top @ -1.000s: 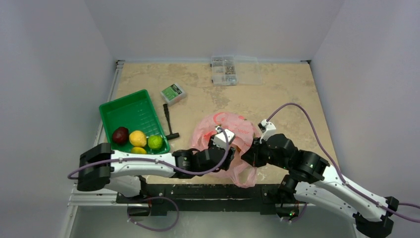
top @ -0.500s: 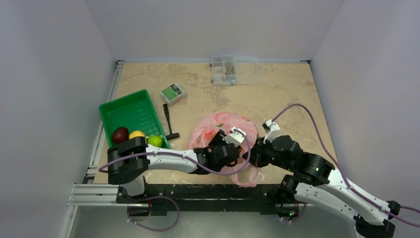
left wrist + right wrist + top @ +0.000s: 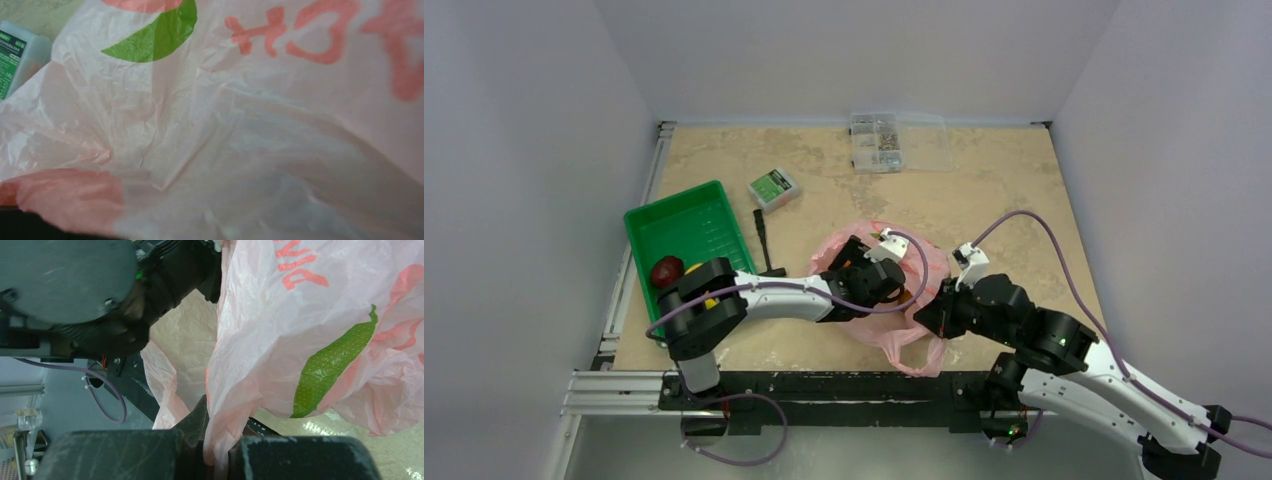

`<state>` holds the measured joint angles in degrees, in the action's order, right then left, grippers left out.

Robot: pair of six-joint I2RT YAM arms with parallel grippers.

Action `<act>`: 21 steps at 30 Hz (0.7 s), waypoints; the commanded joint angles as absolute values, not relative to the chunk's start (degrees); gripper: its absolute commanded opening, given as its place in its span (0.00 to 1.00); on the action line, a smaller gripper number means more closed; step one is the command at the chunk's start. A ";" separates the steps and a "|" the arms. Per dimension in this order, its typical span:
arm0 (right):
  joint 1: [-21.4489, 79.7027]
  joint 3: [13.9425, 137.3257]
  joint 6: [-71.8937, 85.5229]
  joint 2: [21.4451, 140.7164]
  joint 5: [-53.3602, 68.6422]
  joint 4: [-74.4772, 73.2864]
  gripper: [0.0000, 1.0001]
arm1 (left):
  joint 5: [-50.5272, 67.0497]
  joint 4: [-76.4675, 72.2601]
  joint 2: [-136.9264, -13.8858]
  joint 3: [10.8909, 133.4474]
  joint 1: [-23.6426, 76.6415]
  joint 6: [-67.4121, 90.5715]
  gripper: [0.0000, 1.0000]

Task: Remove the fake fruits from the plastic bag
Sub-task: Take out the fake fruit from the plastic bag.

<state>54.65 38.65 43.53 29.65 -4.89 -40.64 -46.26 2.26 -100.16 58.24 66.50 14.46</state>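
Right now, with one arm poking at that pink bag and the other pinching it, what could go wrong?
The left wrist view shows mostly the plastic bag, so the left gripper might close on film, not fruit. The right gripper pinches a thin fold; a tug could slip or tear it. The left arm's elbow hangs over the green tray, near the dark red fruit, and might knock it.

The plastic bag (image 3: 240, 140) is thin, translucent pink film, finely crinkled with a soft sheen and opaque red and green print, while the tray (image 3: 689, 225) is glossy ribbed green plastic, the dark red fruit (image 3: 666, 271) smooth and shiny, and the table (image 3: 994, 200) matt, mottled beige like stone.
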 commanded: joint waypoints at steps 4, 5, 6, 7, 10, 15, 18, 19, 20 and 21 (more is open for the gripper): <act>54.49 38.67 43.24 30.21 -4.31 -38.63 0.00 | -39.86 5.79 -105.59 62.67 63.28 16.58 0.79; 54.49 38.67 43.25 30.15 -4.31 -38.67 0.00 | -39.57 5.57 -105.98 62.74 63.28 16.28 0.74; 54.49 38.67 43.24 30.15 -4.35 -38.75 0.00 | -39.27 5.11 -106.14 62.57 63.28 15.94 0.69; 54.47 38.63 43.30 30.07 -4.37 -38.76 0.00 | -39.01 4.66 -106.10 62.31 63.28 15.64 0.64; 54.51 38.58 43.33 30.00 -4.39 -38.76 0.00 | -38.94 4.70 -104.94 61.54 63.28 16.19 0.44; 54.50 37.98 43.32 30.15 -4.48 -38.44 0.00 | -37.92 4.17 -100.53 60.09 63.28 16.04 0.26; 54.51 37.97 43.25 30.36 -4.53 -38.32 0.00 | -34.61 5.22 -97.22 59.49 63.35 17.19 0.16; 54.49 37.92 43.26 30.45 -4.69 -38.32 0.00 | -32.80 5.59 -96.13 59.24 63.32 17.56 0.13; 54.49 37.93 43.24 30.46 -4.80 -38.20 0.00 | -31.20 6.08 -95.22 59.01 63.36 18.22 0.11; 54.54 37.81 43.31 30.57 -4.83 -38.03 0.00 | -29.40 6.98 -94.24 58.86 63.38 19.19 0.10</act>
<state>54.63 37.93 43.51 30.24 -4.89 -40.53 -35.79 6.07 -100.38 59.22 63.51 16.03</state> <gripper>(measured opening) 0.004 0.584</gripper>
